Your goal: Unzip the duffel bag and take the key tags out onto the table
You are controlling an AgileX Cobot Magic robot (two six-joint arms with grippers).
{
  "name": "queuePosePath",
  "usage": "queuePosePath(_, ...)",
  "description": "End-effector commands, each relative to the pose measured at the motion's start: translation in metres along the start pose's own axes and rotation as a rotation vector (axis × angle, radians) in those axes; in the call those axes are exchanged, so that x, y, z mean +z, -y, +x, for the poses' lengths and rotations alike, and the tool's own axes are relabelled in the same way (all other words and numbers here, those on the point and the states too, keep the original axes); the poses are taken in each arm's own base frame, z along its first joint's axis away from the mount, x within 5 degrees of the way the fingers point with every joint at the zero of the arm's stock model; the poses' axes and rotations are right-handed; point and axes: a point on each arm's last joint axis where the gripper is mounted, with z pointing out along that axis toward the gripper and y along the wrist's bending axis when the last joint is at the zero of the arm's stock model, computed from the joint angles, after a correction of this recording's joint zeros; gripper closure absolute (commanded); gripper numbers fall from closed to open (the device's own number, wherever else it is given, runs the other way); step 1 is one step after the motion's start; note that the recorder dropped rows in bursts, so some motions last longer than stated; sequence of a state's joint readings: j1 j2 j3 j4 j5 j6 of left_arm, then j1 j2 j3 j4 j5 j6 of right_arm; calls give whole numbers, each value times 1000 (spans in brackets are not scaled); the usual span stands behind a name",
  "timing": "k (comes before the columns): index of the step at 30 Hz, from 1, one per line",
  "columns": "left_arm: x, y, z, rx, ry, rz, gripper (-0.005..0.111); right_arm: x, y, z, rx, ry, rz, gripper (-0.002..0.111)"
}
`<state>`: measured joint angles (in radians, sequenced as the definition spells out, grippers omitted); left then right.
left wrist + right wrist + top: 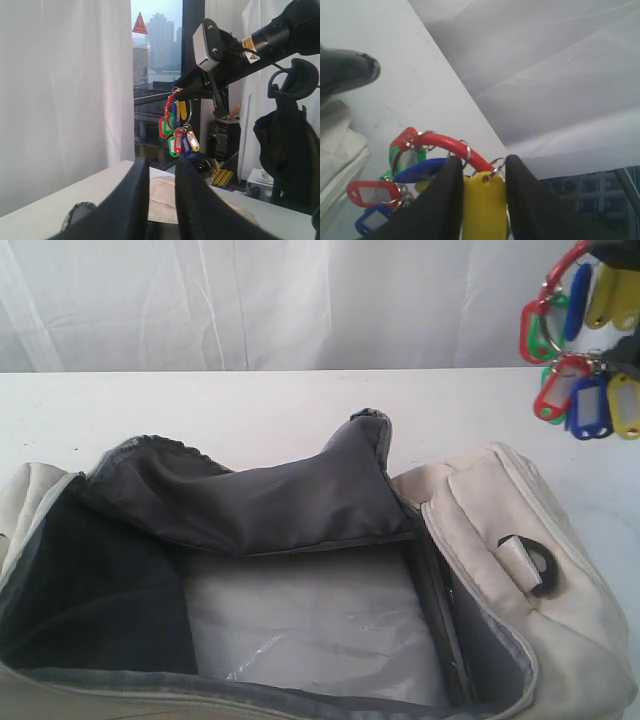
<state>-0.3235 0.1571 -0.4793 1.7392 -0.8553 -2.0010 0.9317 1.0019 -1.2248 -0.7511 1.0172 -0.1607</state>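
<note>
- Your right tool (484, 167) is clamped on the key tags (588, 405), with a yellow tag (482, 205) between its fingers (440, 200).
- The tags hang in the air above the right side of the table (200, 405), clear of the duffel bag (480, 510).
- The bag lies unzipped on the near side, grey lining (280, 500) showing.
- Your left tool (161, 165): jaws slightly apart, nothing between them.
</note>
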Motion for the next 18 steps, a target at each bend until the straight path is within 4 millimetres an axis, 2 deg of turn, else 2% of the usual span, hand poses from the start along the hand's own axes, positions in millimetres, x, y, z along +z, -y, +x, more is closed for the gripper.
queuePosePath(1,-1,7,2,-8,-17,66,82,-3,8,11,19,-61,43,108)
queuePosePath(6,-1,-6,0,-36,18,-69,81,-1,9,17,26,-120,47,108)
queuePosePath(8,-1,-14,7,-50,20,-147,81,-1,8,20,25,-146,43,108)
queuePosePath(11,0,-29,25,-85,-10,-259,73,0,9,24,28,-179,43,108)
queuePosePath(15,1,-41,65,-163,-120,-324,53,0,10,27,38,-209,48,108)
queuePosePath(18,-1,-45,87,-217,-181,-352,48,-1,11,30,44,-217,53,108)
